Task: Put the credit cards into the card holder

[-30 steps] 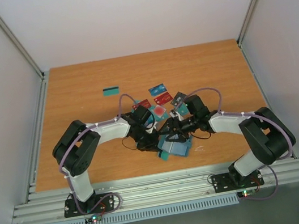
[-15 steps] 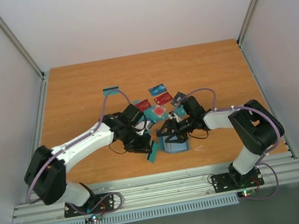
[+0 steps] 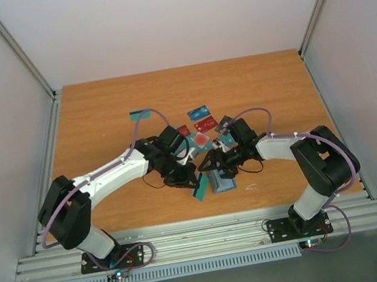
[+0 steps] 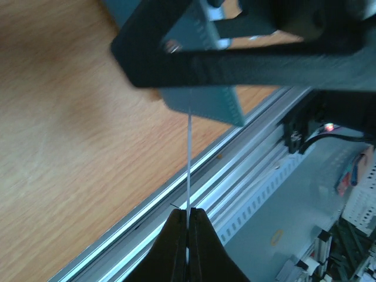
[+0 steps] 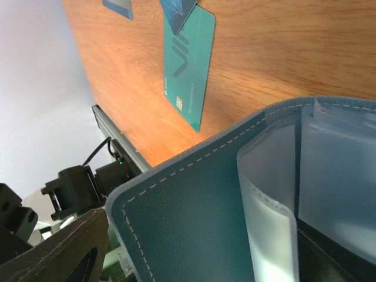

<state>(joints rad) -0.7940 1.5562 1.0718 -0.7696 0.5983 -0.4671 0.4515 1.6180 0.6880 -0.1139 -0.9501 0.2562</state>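
From above, the left gripper (image 3: 189,181) pinches a teal credit card (image 3: 200,189) just ahead of its tips. The right gripper (image 3: 215,168) stands wide around the card holder (image 3: 223,182), seemingly bracing it. At the left wrist, the credit card (image 4: 189,153) runs edge-on straight out from the closed fingertips (image 4: 176,247) toward the card holder (image 4: 211,100), a line worth holding. At the right wrist, the clear pocket (image 5: 270,211) gapes between the jaws. Aim the credit card's leading edge at its mouth and slide slowly.
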